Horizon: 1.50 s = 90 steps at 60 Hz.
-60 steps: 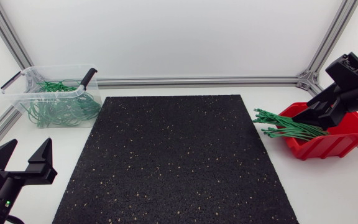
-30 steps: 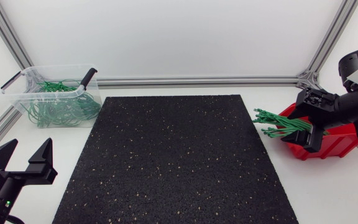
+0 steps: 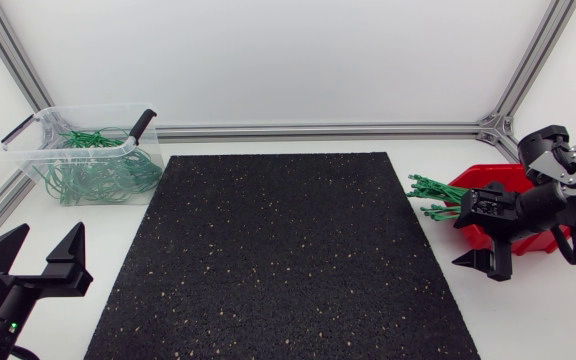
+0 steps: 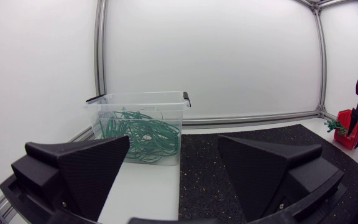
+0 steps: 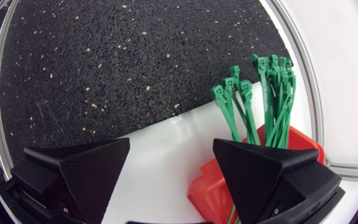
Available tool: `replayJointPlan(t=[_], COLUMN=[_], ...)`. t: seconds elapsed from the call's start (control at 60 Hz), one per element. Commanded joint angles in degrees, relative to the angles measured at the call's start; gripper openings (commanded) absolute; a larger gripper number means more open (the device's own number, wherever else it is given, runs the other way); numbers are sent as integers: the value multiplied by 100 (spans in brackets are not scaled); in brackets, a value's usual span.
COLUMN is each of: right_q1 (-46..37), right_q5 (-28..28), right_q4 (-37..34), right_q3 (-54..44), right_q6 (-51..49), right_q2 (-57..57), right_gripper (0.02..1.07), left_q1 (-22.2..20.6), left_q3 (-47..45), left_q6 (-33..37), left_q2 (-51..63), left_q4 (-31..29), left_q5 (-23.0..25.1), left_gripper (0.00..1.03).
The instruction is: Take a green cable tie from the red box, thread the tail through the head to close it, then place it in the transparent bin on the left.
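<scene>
Green cable ties (image 5: 275, 99), straight, heads fanned

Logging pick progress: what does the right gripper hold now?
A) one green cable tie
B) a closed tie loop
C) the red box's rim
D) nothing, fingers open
D: the right gripper stands open, gripping nothing; the green cable ties lie ahead of it in the red box.

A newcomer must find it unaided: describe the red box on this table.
From the black mat covering the table's middle, go past its right edge. The red box sits there. It is the only red thing, and straight green cable ties stick out of it towards the mat, unlike the transparent bin of looped ties far left.
</scene>
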Motion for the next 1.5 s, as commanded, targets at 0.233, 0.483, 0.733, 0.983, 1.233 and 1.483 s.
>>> replayJointPlan(t=[0.233,0.483,0.733,0.983,1.233,1.483], right_q1=[-6,108,170,29,12,12], right_q5=[-74,-30,242,365,550,726], right_q4=[97,835,1029,545,326,176], right_q3=[-457,-352,-501,-906,-1117,-1240], right_q6=[-407,-170,-275,-714,-987,-1180], right_q2=[-934,-380,-2,-776,-1294,-1391], right_gripper=[100,101,101,101,101,97], left_q1=[20,47,38,20,56,47], left_q3=[-226,-226,-226,-226,-226,-226], left_q6=[-66,-66,-66,-66,-66,-66], left_q2=[72,72,72,72,89,98], left_q4=[-148,-148,-148,-148,-157,-157], left_q5=[-10,-10,-10,-10,-10,-10], left_gripper=[99,99,99,99,99,99])
